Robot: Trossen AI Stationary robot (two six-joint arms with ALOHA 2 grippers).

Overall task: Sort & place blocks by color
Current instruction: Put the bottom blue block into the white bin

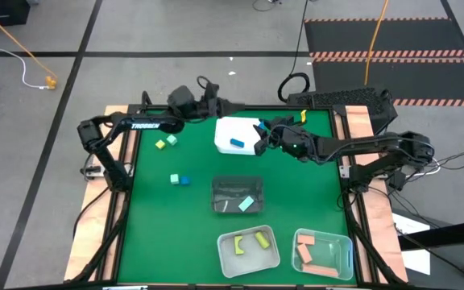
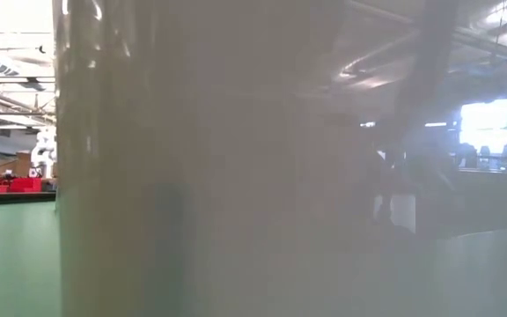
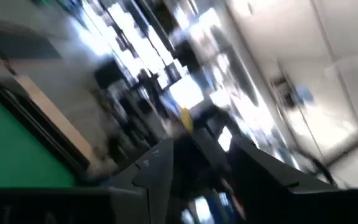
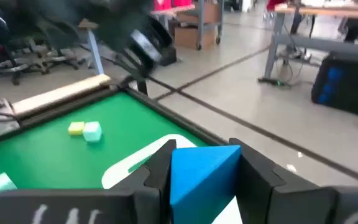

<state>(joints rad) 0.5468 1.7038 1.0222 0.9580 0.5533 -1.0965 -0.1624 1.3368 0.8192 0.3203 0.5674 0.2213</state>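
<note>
Presently the right gripper (image 4: 204, 177) is pinching a solid blue block (image 4: 201, 171) between its fingers, hovering over the edge of the white rectangular plastic tub (image 1: 236, 135), where another blue block (image 1: 237, 143) is lying. The step in hand is judged to be delivery of blue (passing the block to the left gripper comes next). The left gripper (image 1: 213, 105) is waiting beside the tub's far edge; its fingers are partly spread.

Right hand (image 4: 197, 174) clamped on a blue block (image 4: 199, 172), left hand (image 1: 213, 105) blurred, partly open
</note>
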